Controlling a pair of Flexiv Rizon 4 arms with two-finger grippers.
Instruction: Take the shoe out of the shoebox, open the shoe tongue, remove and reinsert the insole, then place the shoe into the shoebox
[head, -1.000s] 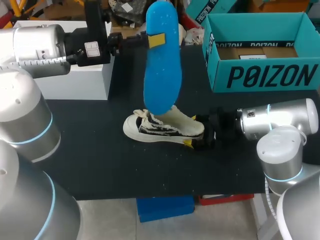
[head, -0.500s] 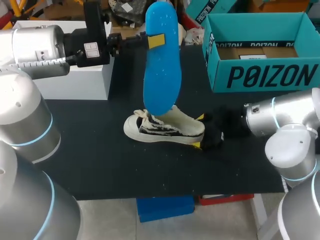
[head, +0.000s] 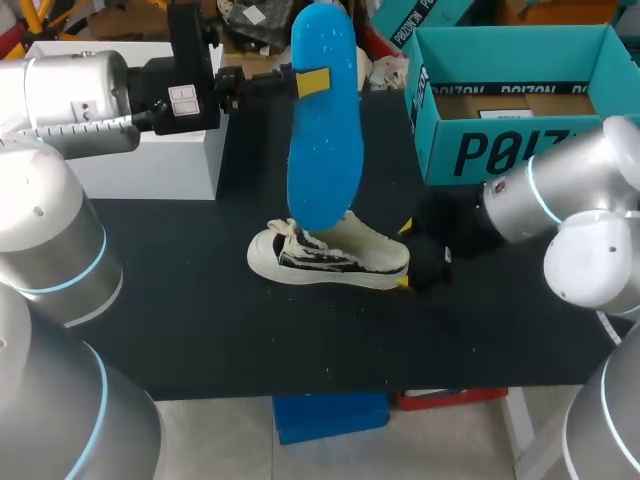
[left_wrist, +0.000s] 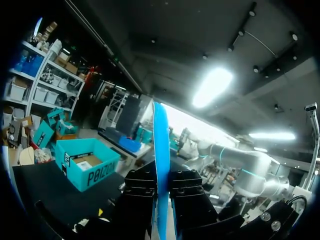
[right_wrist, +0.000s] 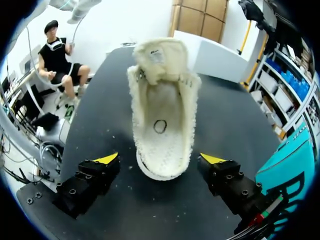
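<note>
Reinsertion step, I judge: left jaws clamp the blue insole (head: 323, 120) upright over the shoe (head: 330, 258) on the worktop (head: 200, 300), right jaws wide open, empty, flanking its heel; next, feed the insole's lower end into the opening.

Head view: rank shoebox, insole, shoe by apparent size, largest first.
1. shoebox
2. insole: looks larger than the shoe, but it is held raised, nearer the camera, so that gap is unreliable
3. shoe
</note>
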